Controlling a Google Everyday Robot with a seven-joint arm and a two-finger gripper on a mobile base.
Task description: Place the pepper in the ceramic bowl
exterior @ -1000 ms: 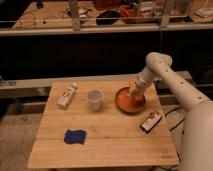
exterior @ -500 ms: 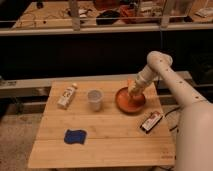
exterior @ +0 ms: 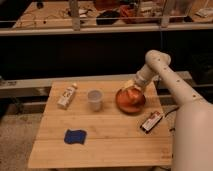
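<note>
Five loose things, counted on one wooden table [exterior: 110,145], largest first. Took the pale arm [exterior: 172,87] next, reaching in from the right and bent down over the far right part of the top, most likely so as to come at the dish from above rather than sweep across the other items. Found the orange-red bowl [exterior: 131,101] there, far and right, sitting flat and open side up, ready to receive. Noted a clear cup [exterior: 95,99] upright just left of the bowl, apart from it, and a white bottle [exterior: 67,96] lying further left; both probably out of the job and left where they lay. Saw a blue cloth [exterior: 75,136] near and left, and a dark packet [exterior: 151,122] near and right of the bowl, well clear of the drop.

Placed the gripper [exterior: 131,91] low over the bowl's far rim, inside its outline. Could not tell whether it was open, closed or gripping anything. Could not pick out the pepper against the bowl's warm colour; judged it either at the gripper or already in the bowl. Reckoned the task at, or close to, the release.
</note>
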